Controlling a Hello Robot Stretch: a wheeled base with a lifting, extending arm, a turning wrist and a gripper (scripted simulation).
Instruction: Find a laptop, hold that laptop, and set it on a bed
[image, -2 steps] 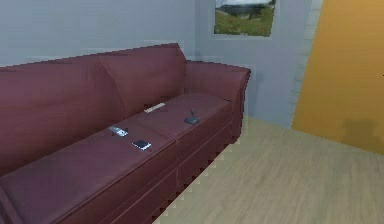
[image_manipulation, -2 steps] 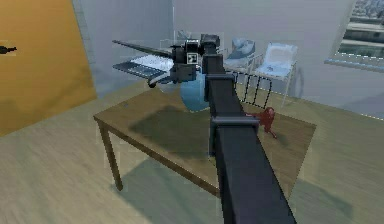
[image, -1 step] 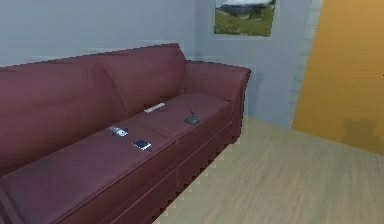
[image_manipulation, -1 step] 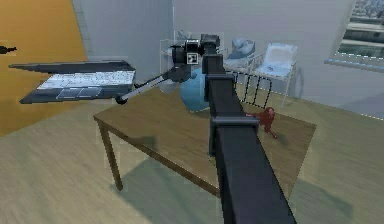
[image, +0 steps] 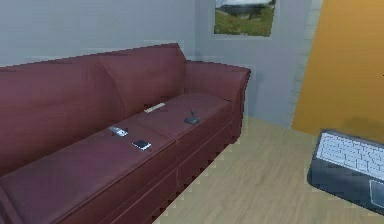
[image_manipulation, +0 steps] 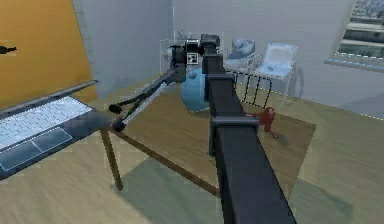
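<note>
Laptop (image_manipulation: 40, 125) is keyboard-up at the arm side view's left. Gripper (image_manipulation: 116, 116) tips sit near the laptop's edge. Finger state and whether it holds anything cannot be told.

Soft, even light fills both views, the window (image_manipulation: 366, 35) at the arm side view's upper right corner shows bright, a dull grey shadow lies on the floor (image_manipulation: 150, 195) under the laptop's near edge, and the sofa (image: 90, 120) darkens toward its seams.
</note>
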